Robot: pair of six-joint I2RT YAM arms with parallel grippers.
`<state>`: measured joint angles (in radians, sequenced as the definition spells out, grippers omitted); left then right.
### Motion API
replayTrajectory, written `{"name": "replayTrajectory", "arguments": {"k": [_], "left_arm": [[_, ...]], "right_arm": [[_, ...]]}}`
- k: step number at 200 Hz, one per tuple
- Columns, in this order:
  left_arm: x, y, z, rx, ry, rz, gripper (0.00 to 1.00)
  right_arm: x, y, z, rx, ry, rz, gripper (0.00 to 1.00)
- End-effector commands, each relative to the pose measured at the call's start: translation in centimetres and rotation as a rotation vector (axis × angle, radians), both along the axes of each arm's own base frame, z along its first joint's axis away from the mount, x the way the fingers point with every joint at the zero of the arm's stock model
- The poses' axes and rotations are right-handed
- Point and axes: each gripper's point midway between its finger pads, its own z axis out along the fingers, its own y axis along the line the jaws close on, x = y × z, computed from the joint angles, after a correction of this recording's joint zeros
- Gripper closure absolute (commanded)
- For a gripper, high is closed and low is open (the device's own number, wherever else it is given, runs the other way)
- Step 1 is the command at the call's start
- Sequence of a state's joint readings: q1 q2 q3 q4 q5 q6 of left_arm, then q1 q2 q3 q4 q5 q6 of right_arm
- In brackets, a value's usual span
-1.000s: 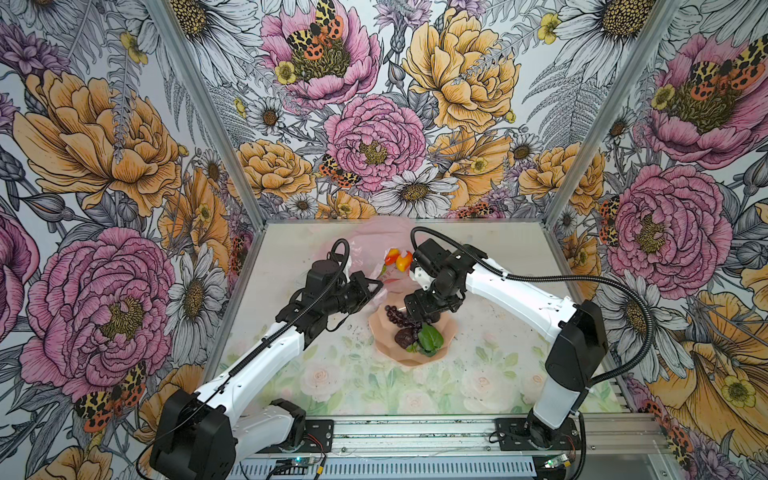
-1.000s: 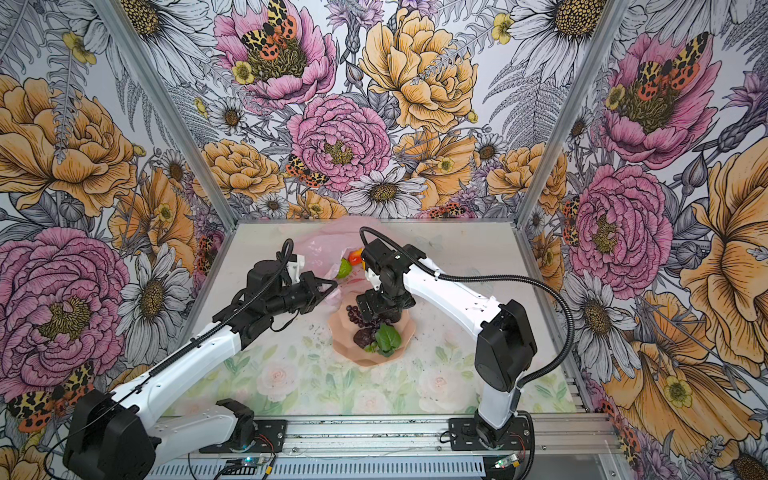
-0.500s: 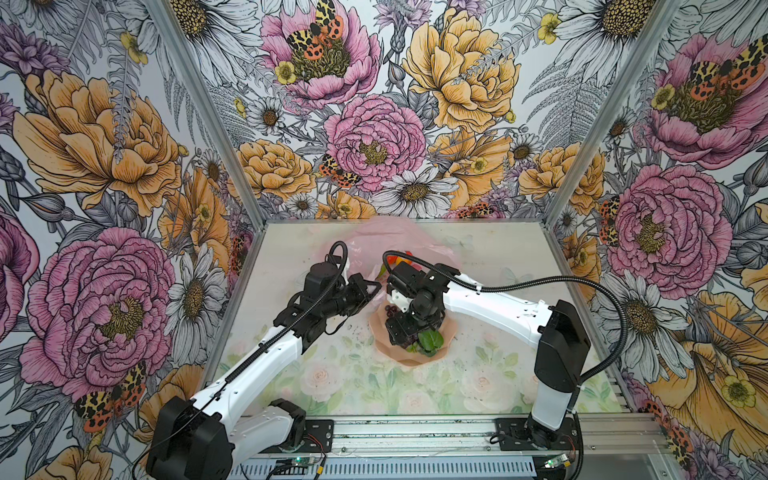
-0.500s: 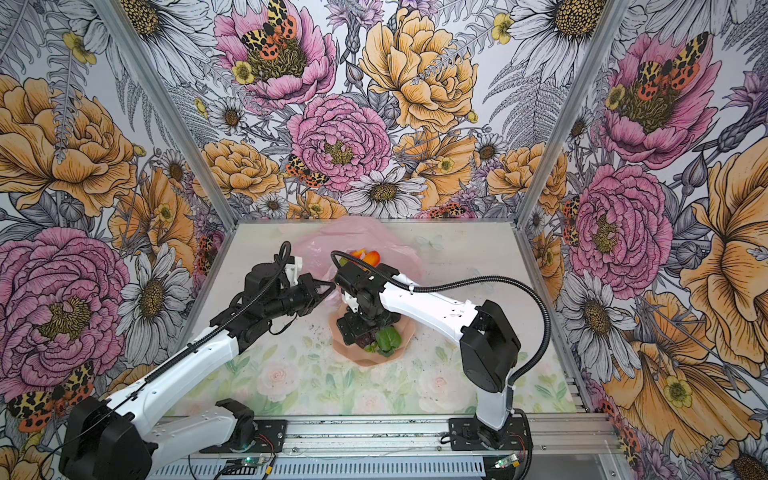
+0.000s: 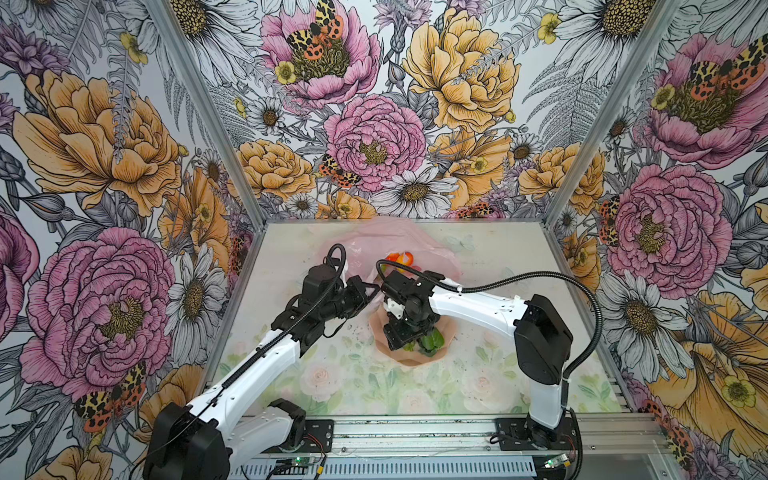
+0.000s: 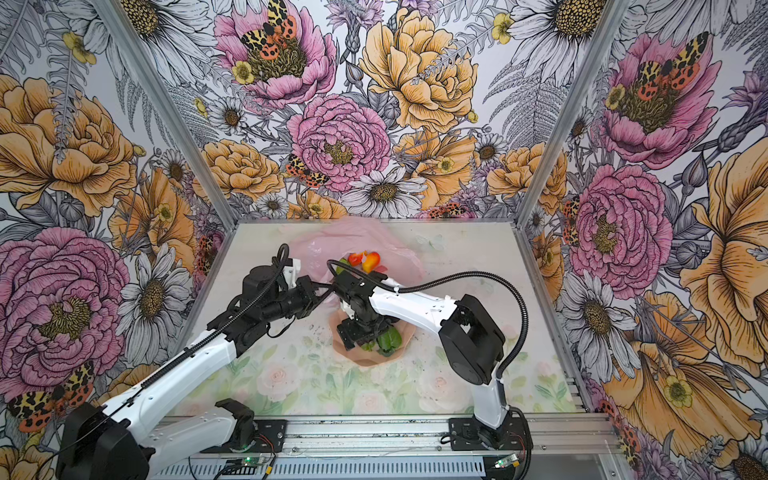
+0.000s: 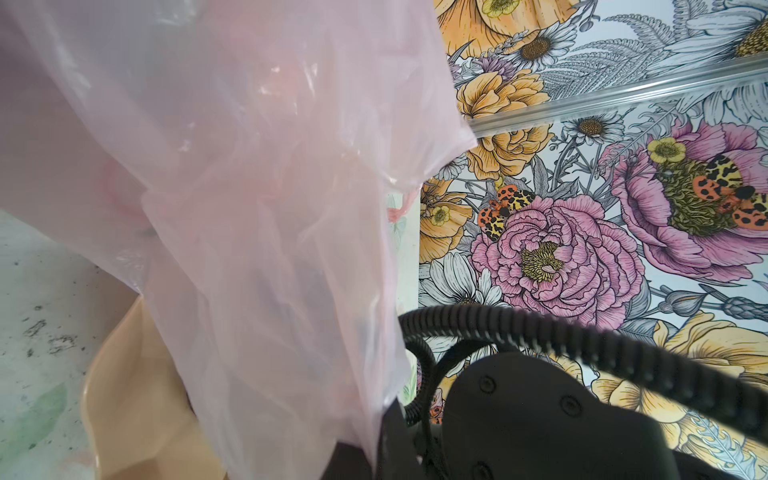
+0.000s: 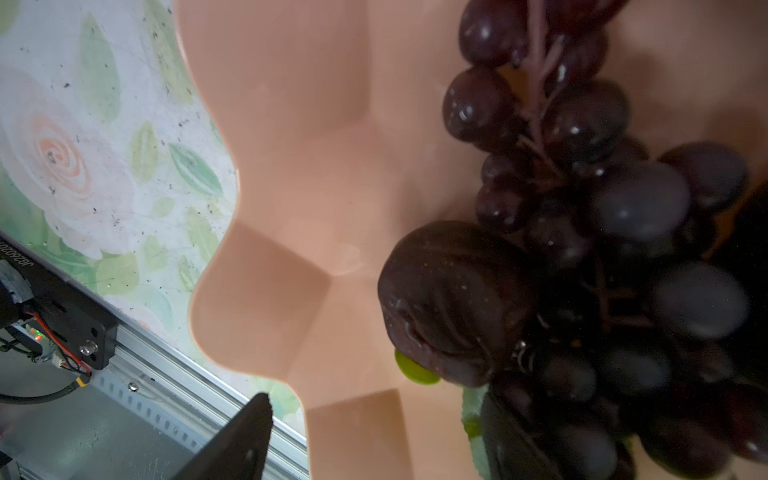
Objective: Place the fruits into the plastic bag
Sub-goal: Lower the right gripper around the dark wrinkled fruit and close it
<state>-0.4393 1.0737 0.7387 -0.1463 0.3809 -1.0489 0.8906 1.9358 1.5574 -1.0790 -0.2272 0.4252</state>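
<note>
Under the right gripper (image 5: 409,341), grapes (image 8: 623,199) and avocado (image 8: 453,303) in the bowl (image 5: 411,362)

Closest to us, the right gripper (image 6: 363,338) hangs nose-down inside the peach bowl (image 6: 365,362), which sits on the flowered table (image 5: 478,374). We see its jaws spread apart. In the right wrist view 1 finger (image 8: 245,440) shows out past the scalloped rim of the bowl (image 8: 291,208). The dark avocado and the purple grapes lie in the gap on the inner side of that finger. We cannot tell whether either finger touches a fruit. In both top views a green leaf (image 5: 432,338) (image 6: 388,338) pokes out just beside those jaws.

Just beyond those jaws and to their left, the left gripper (image 5: 371,289) (image 6: 323,293) reaches in. Its jaws are pressed together on the near edge of the plastic bag (image 5: 395,237) (image 6: 357,237). In the left wrist view we see the bag (image 7: 249,166) draping straight off them as thin pink film, with the bowl (image 7: 133,395) just behind it.

Farther out past the left jaws, the bag lies on the table toward the back wall. Inside it we count at least 4 fruits huddled together: a red apple (image 6: 355,258), an orange-yellow mango (image 6: 372,259), another reddish one beside it and a green one (image 6: 343,267), only partly in view.
</note>
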Motion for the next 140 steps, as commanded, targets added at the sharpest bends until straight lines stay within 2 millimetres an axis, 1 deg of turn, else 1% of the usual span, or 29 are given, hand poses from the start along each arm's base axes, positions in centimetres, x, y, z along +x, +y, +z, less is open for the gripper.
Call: {"name": "replayTrajectory", "arguments": {"k": [1, 20, 74, 103, 118, 140], "left_arm": [[-0.2, 0.4, -0.1, 0.003, -0.002, 0.015, 1.00], [-0.2, 0.5, 0.0, 0.001, -0.003, 0.013, 1.00], [-0.2, 0.6, -0.4, 0.003, 0.009, 0.007, 1.00], [-0.2, 0.6, -0.5, 0.003, 0.014, 0.005, 1.00], [-0.2, 0.6, -0.5, 0.002, 0.014, 0.006, 1.00], [-0.2, 0.6, -0.5, 0.004, 0.013, 0.005, 1.00]], "right_arm": [[0.9, 0.1, -0.7, -0.022, -0.032, -0.004, 0.19], [1.2, 0.0, -0.9, -0.033, -0.041, -0.005, 0.19], [2.0, 0.2, -2.5, -0.067, -0.050, -0.007, 0.19], [2.6, 0.3, -2.7, -0.080, -0.072, -0.027, 0.20], [3.0, 0.1, -2.6, -0.087, -0.092, -0.046, 0.22], [3.4, 0.1, -2.5, -0.088, -0.117, -0.077, 0.28]]}}
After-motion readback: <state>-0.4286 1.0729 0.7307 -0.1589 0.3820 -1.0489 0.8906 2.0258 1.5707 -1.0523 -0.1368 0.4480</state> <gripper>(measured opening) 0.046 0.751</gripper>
